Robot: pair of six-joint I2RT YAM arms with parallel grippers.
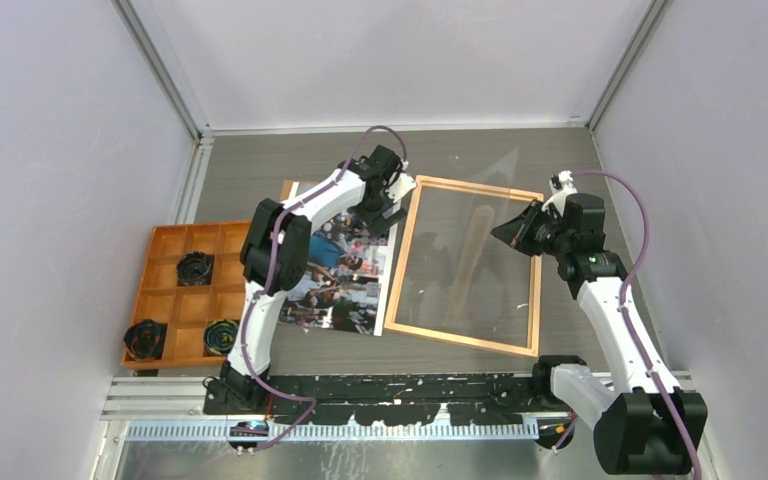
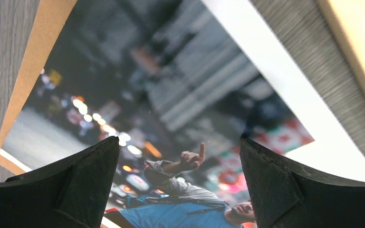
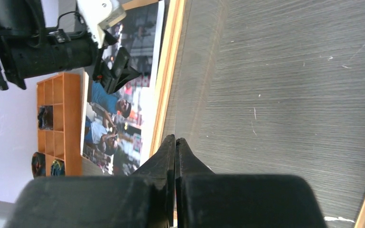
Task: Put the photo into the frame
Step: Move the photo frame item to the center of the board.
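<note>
1. The left gripper (image 2: 178, 142) is spread wide and holds nothing. It hangs over the upper part of the photo (image 2: 171, 95), and in the left wrist view the print fills the gap between the two black fingers (image 2: 90, 180).
2. The photo (image 1: 345, 275) lies face up left of centre in the top view, outside the frame (image 1: 403, 262). A thin strip of table (image 2: 313, 61) shows between them.
3. The print sits on a brown backing board (image 2: 33, 66), whose edge sticks out along the left of the left wrist view.
4. The photo is flat paper with a white border. It shows blurred street lights and a man in blue pointing one finger up.
5. The frame is a rectangle of thin pale-orange wood strips, lying flat at centre right of the top view.
6. The right gripper (image 3: 176, 140) is clamped tight, fingertips pressed together. It seems to pinch the edge of the clear sheet (image 1: 460, 260), though that edge is only faintly visible in the right wrist view.
7. The clear sheet tilts up over the frame and is glossy with reflections.
8. The table is grey with a brushed grain.
9. An orange compartment tray (image 1: 140, 290) at the left holds three dark round items (image 1: 195, 268).
</note>
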